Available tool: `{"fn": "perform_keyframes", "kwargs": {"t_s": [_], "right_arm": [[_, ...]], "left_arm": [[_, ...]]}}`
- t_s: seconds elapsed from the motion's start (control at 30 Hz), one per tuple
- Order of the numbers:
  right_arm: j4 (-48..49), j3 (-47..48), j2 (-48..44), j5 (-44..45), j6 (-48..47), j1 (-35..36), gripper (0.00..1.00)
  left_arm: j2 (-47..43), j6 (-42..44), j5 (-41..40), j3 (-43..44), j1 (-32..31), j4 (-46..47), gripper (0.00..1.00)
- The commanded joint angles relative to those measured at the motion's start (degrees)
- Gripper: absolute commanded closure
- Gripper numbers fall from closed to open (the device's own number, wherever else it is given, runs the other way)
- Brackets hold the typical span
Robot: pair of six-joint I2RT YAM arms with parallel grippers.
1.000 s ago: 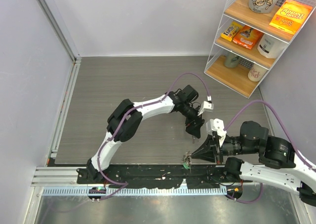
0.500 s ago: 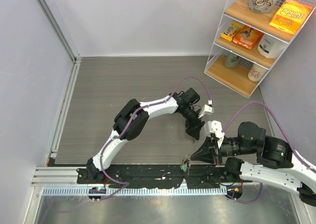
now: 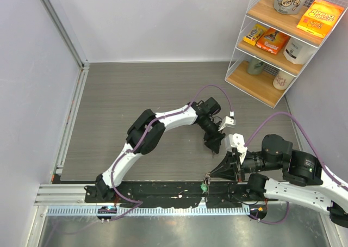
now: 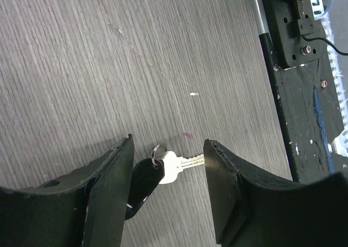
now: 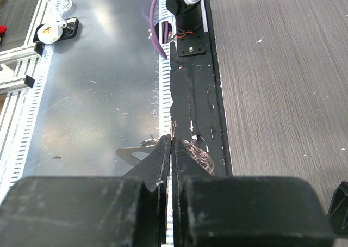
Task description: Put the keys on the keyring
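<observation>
- The small silver metal key with a dark head [image 4: 176, 162] lies flat on the grey wood-grain table [image 4: 109, 51], not far from its near edge and right of the middle. It looks light, stiff and slick, and I'd expect it to skate or spin if nudged from one side.
- The best hold is probably across the flat dark head, which would leave the hole end free for threading. The thin blade offers little to pinch.
- The left gripper [image 4: 168, 144] stands astride that key with its jaws partly apart — one finger just beside the dark head, the other near the blade tip. There is no pinch on it yet.
- The right gripper [image 5: 169, 143] is clamped tight at the near edge of the table, over the black mounting strip [image 5: 190, 94]. The thin silvery wire keyring with a bright green piece [image 5: 197, 155] appears to be nipped at its fingertips.
- That wire loop looks springy and light. Held by its rim it may twist, so a key has to be fed in gently.
- Compared with a second ago, the left arm has come down and nearer the near edge, and its jaws have drawn in from wide. The green piece now hangs a little lower over the strip — otherwise the right gripper is much as it was.
</observation>
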Motion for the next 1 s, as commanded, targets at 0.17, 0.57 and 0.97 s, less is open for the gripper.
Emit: {"fn": "perform_keyframes", "kwargs": {"t_s": [0.17, 0.57, 0.97], "right_arm": [[3.7, 1.1, -0.2, -1.2, -0.3, 0.1, 0.95], [3.8, 1.4, -0.2, -1.5, -0.4, 0.2, 0.94], [3.8, 1.4, -0.3, -1.2, -0.5, 0.2, 0.95]], "left_arm": [[0.9, 2.9, -0.4, -0.9, -0.2, -3.9, 0.47], [1.9, 4.0, -0.8, -0.1, 0.0, -5.5, 0.63], [2.4, 5.1, -1.8, 0.1, 0.1, -6.2, 1.00]]}}
